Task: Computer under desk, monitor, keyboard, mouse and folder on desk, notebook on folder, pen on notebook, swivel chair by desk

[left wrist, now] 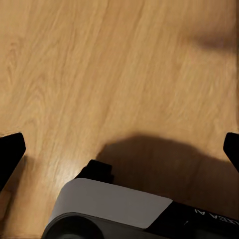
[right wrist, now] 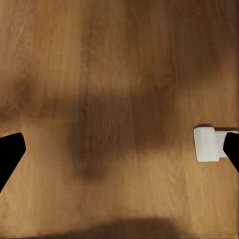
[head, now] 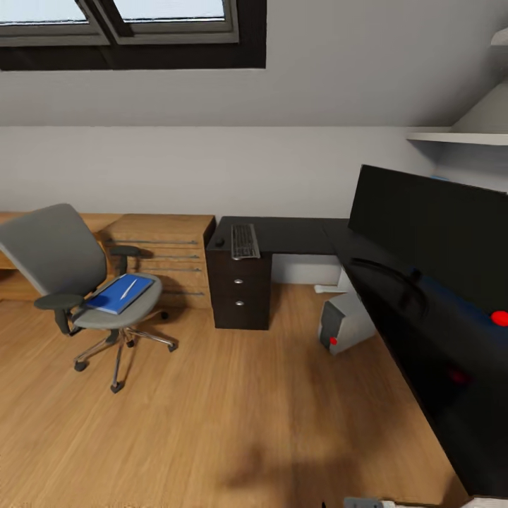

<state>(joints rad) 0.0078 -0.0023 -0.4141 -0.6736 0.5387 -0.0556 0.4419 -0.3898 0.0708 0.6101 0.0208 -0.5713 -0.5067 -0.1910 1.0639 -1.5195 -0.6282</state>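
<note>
Both grippers, left gripper (left wrist: 119, 147) and right gripper (right wrist: 119, 149), hung spread and empty above the floor (head: 233, 423). Farther off, the folder (head: 118, 293) lay on the swivel chair (head: 85, 282); beyond, the keyboard (head: 245, 240) rested on the desk (head: 296, 235). Reaching might roll the chair away.

A pale grey wall (head: 212, 169) runs across the middle of the frame beneath a sloped ceiling (head: 317, 63). A dark-framed skylight (head: 127, 28) sits in the upper left, its glass bright. A warm wooden plank floor (head: 233, 416) fills the lower half, with soft shadows near the bottom. At centre left, a light wooden drawer unit (head: 169, 254) stands against the wall. A white shelf (head: 458, 136) juts out at the upper right.
</note>
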